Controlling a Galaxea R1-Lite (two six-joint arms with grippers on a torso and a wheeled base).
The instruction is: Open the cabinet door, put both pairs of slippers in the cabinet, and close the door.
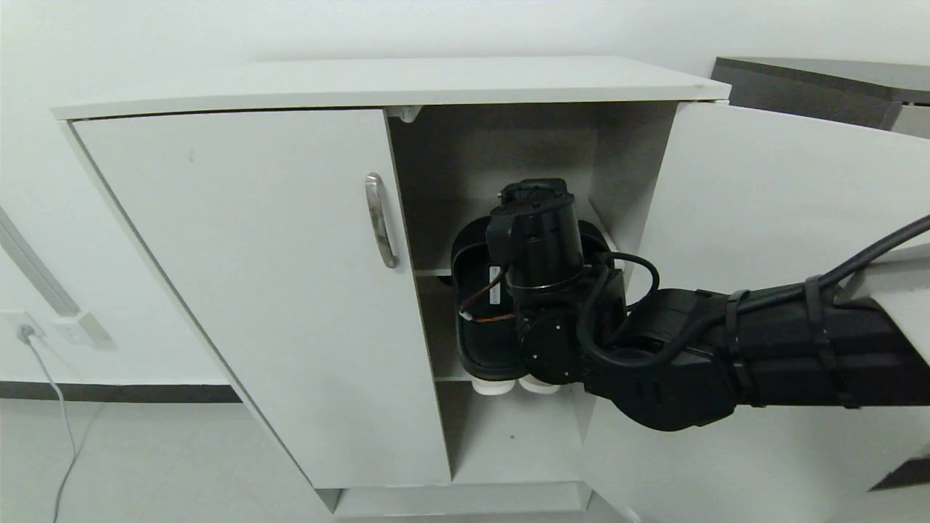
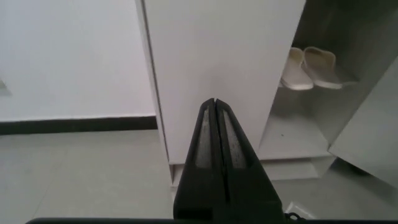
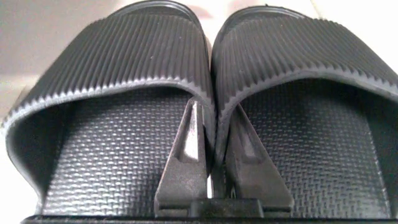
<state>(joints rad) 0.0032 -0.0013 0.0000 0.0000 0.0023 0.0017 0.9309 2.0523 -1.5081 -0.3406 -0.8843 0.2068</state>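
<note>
Black slippers [image 1: 481, 352], one pair held side by side, are in the open right half of the white cabinet [image 1: 392, 80], in front of the edge of its upper shelf [image 1: 433, 272]. The right gripper [image 3: 214, 155] grips them: its two fingers [image 3: 189, 152] are clamped over the touching inner walls of the two slippers, just behind the ribbed straps. Whether the pair rests on a shelf cannot be told.

Just below them, the white slippers [image 2: 310, 67] lie on the lower shelf, also side by side, their near ends sticking out a little over the shelf edge.

The right door [image 1: 763, 203] stands swung open to the right, and the right arm reaches in past it. The left door [image 1: 254, 290] is shut, its metal handle [image 1: 380, 218] upright near its right edge.

The left gripper [image 2: 214, 143] faces the shut left door; its fingers are pressed together and hold nothing.

On the wall to the far left, a cable [image 1: 62, 428] hangs from a socket [image 1: 25, 333].
</note>
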